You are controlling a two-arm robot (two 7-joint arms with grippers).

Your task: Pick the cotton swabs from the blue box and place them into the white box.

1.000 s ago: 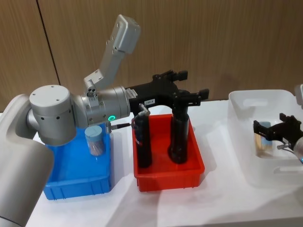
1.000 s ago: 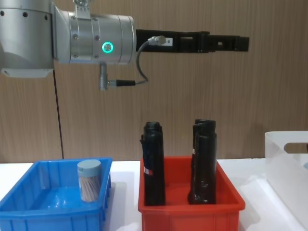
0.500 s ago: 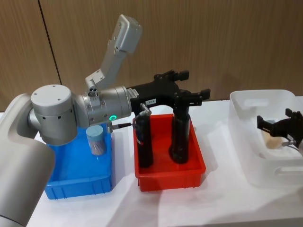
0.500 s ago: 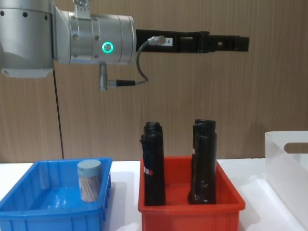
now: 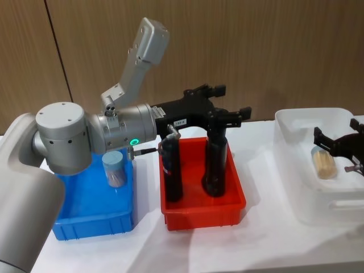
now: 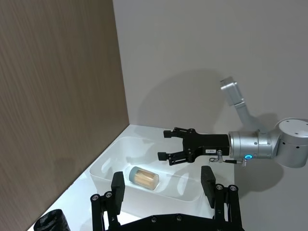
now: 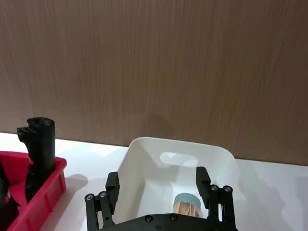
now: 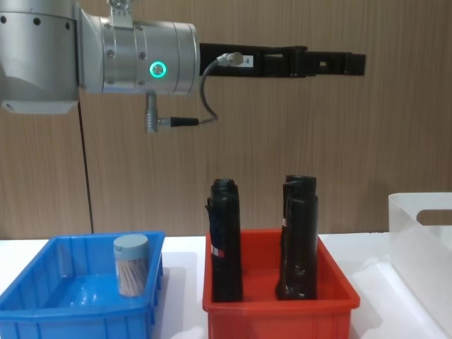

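Cotton swabs [image 5: 324, 162] lie sideways in the white box [image 5: 287, 153], right of the red bin [image 5: 203, 213]; the blue box [image 5: 91, 222], left of the bin, holds another tub [image 5: 114, 169] upright. Right gripper [image 5: 338, 139], released, hovers right of the bin; left gripper [image 5: 230, 101] hangs spread above it. Drop looks done; next, fetching that tub.

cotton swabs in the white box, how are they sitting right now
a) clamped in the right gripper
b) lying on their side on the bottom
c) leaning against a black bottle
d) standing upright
b: the cotton swabs lie on their side on the bottom of the white box, with the right gripper open above and clear of them.
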